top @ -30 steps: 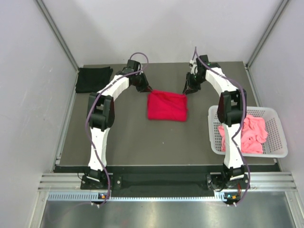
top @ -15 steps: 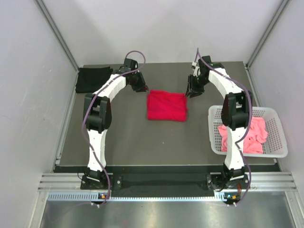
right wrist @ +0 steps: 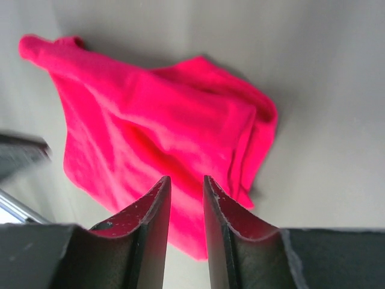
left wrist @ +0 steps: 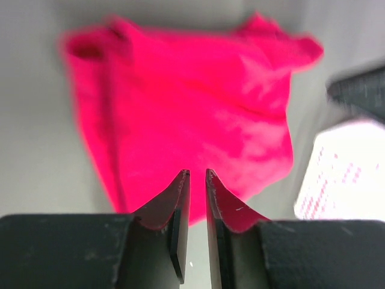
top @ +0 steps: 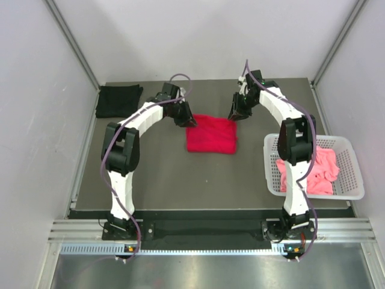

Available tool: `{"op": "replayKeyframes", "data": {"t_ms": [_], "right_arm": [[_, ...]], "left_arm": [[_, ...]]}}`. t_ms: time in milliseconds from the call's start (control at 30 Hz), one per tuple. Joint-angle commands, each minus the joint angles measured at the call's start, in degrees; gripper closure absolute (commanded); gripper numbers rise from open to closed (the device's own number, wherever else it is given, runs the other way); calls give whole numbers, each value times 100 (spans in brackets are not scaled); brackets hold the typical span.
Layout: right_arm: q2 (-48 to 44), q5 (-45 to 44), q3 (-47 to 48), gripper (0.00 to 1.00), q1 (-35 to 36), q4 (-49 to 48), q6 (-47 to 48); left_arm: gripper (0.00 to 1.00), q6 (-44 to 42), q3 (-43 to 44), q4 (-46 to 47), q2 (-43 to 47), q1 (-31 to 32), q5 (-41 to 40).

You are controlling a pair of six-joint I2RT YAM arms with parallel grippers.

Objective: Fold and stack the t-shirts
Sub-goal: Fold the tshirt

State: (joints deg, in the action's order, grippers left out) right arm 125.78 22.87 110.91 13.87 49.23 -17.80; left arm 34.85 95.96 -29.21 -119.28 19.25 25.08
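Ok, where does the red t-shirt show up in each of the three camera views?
Top external: the red t-shirt lies folded mid-table, toward the far side.
Left wrist: the red t-shirt fills the upper middle of the picture.
Right wrist: the red t-shirt spans upper left to centre.
Shared landmark: the grey table, bare around it in all three.

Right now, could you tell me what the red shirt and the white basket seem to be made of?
Red shirt: soft matte cloth, possibly cotton; it wrinkles and folds limply. Basket: stiff white plastic, most likely, given its moulded lattice walls.
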Motion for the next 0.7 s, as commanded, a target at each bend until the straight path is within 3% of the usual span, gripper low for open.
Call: {"op": "replayKeyframes", "data": {"t_ms": [0,400,667], "right_arm": [[446,129,465,72,63,-256,-241],[1545,-108,1669,73,55,-845,-584],[1617,147,2049,72,2,-925,-672]], "left_arm": [[79,-22,-218,390,186,228,515],[80,-75,-1035,671,388,343,647],[81,-225,-1466,381,616,378,401]]}}
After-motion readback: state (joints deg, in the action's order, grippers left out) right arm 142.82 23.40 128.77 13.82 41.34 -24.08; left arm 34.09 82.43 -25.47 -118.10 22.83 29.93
